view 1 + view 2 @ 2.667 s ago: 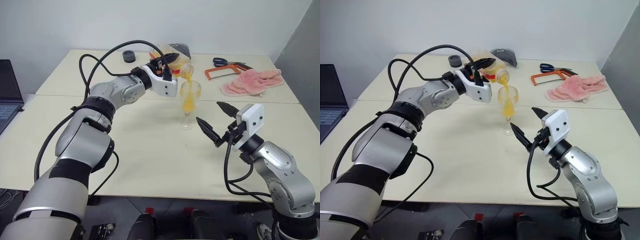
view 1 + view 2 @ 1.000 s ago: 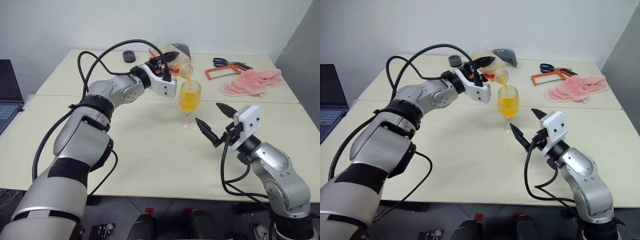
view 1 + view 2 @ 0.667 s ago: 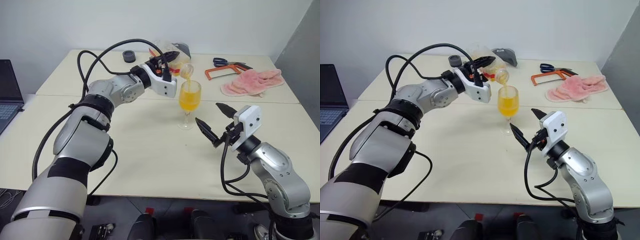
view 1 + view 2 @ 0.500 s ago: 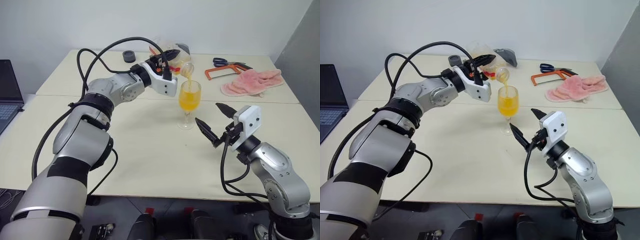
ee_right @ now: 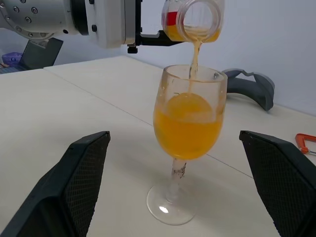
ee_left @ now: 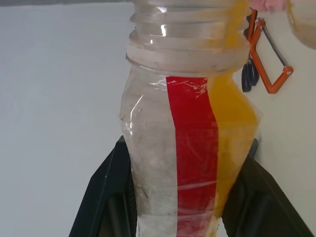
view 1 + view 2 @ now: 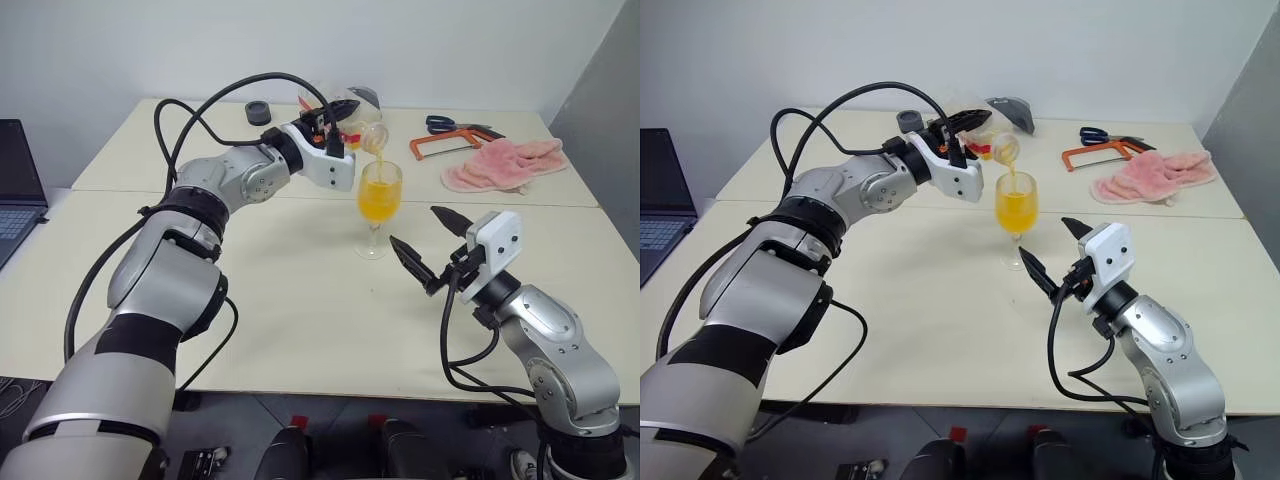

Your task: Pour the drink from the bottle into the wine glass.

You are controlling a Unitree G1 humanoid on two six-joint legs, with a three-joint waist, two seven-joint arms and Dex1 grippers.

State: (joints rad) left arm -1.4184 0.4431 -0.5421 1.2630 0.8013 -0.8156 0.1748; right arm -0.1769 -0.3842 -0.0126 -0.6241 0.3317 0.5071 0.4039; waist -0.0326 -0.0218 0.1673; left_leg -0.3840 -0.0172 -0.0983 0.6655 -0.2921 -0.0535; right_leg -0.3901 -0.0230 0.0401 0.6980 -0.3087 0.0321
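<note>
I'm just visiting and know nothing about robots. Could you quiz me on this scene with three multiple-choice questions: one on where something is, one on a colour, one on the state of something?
1. Where does the wine glass stand?
A. on the pink cloth
B. on the table between the two claws
C. on the laptop

2. What colour is the strip on the bottle?
A. red
B. blue
C. green

3. What is the right claw doing?
A. gripping the glass stem
B. holding the saw
C. standing open, holding nothing

Answers:
1 B: the glass stands on the table, the left claw above it, the right claw near it.
2 A: the left wrist view shows a red strip.
3 C: its fingers are spread apart, clear of the glass.
</note>
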